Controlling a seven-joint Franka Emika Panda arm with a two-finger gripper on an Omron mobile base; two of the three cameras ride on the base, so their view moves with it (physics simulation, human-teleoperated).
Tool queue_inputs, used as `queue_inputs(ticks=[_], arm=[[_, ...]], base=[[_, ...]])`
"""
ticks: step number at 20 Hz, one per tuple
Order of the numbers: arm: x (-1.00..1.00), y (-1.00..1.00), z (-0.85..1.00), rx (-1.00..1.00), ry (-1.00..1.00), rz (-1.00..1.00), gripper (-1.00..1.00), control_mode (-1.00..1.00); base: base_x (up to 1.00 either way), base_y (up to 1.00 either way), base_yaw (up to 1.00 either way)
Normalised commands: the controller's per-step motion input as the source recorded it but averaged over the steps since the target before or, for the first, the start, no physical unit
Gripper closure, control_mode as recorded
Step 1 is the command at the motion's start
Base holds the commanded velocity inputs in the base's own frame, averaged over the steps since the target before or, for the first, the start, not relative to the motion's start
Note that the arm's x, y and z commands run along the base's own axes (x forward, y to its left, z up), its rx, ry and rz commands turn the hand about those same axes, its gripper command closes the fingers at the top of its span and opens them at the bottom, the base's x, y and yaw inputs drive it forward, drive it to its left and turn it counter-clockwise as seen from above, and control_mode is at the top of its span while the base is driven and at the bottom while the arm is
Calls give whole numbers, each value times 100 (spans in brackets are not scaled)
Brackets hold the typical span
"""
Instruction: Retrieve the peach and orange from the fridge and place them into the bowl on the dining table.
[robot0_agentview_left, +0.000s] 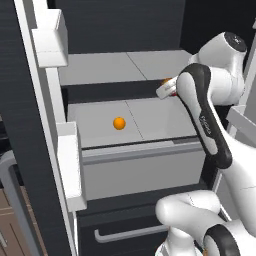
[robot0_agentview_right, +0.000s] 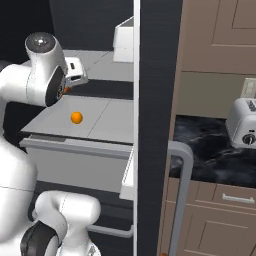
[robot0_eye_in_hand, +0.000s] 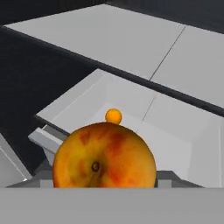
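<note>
My gripper (robot0_eye_in_hand: 104, 177) is shut on the peach (robot0_eye_in_hand: 104, 156), a red and yellow mottled fruit that hides the fingertips in the hand view. It hangs inside the open fridge (robot0_agentview_left: 30, 125), above the right side of the lower shelf (robot0_agentview_left: 155, 120). A sliver of the peach (robot0_agentview_left: 166, 81) shows beside the white hand, and again as the peach (robot0_agentview_right: 66, 90) from the right. The orange (robot0_agentview_left: 119, 123) lies loose on that lower shelf, left of and below the hand; it shows too as the orange (robot0_agentview_right: 76, 117) and the orange (robot0_eye_in_hand: 113, 116). The bowl and dining table are out of view.
White door bins (robot0_agentview_left: 50, 40) (robot0_agentview_left: 70, 165) line the open left door. A drawer with a grey handle (robot0_agentview_left: 125, 232) sits below the shelves. The right door's edge (robot0_agentview_right: 152, 125) stands between the fridge and a black counter (robot0_agentview_right: 210, 160) with a toaster (robot0_agentview_right: 245, 122).
</note>
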Motion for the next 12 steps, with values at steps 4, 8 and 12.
queue_inputs(ticks=[4, 8, 12], arm=[[-79, 13, 8, -8, -14, 21, 100, -100], [-18, 2, 2, -2, -2, 5, 100, 100], [0, 0, 0, 0, 0, 0, 100, 100]], base=[[0, 0, 0], [-57, 6, 14], [-91, 11, 15]])
